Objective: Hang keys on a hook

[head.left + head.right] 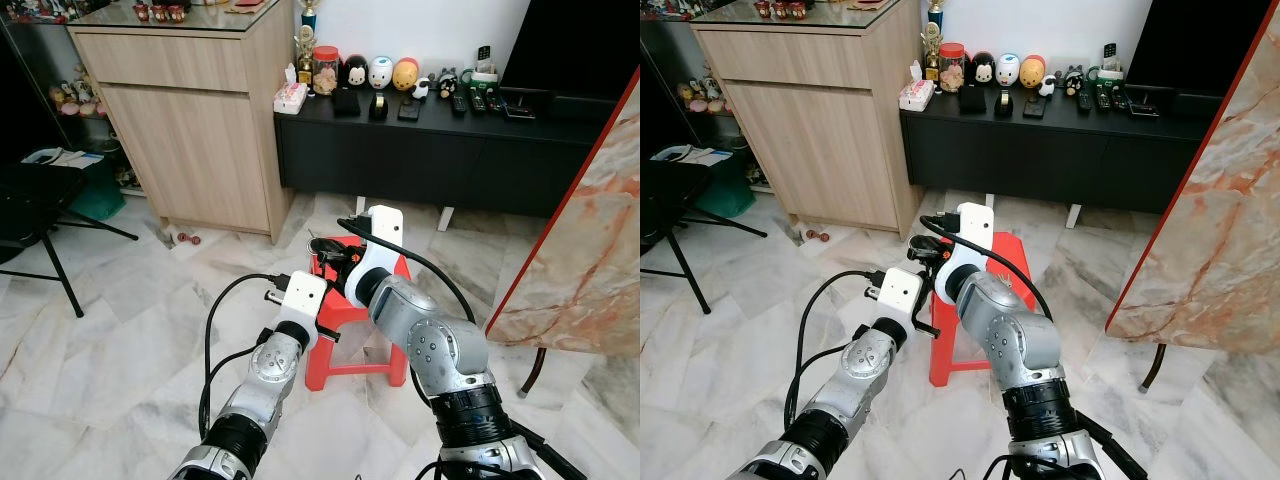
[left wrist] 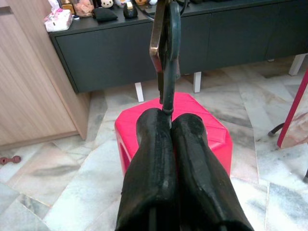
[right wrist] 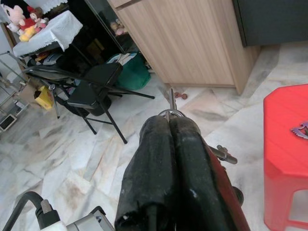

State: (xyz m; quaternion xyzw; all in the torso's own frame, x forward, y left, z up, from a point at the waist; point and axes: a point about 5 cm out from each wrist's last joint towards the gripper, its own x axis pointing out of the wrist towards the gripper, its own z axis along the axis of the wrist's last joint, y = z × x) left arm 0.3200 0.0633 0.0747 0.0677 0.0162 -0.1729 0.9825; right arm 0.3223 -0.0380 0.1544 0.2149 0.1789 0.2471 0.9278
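In the left wrist view my left gripper [image 2: 169, 115] is shut on the lower end of a dark metal clip-like hook [image 2: 166, 43] that stands up from its fingertips. My right gripper [image 3: 171, 118] is shut on a key ring [image 3: 171, 113]; one key pokes out past the tips. Seen from the head, the right gripper [image 1: 325, 250] hovers over the back of a red plastic stool [image 1: 385, 355], slightly above and beyond the left wrist [image 1: 305, 295]. Whether key ring and hook touch is hidden.
A small silvery trinket [image 3: 301, 130] lies on the stool top. A black low cabinet [image 1: 440, 150] with figurines runs along the wall ahead, and a wooden cupboard [image 1: 190, 140] stands at its left. A folding chair [image 1: 30, 215] is far left; a marble slab [image 1: 590, 250] leans at right.
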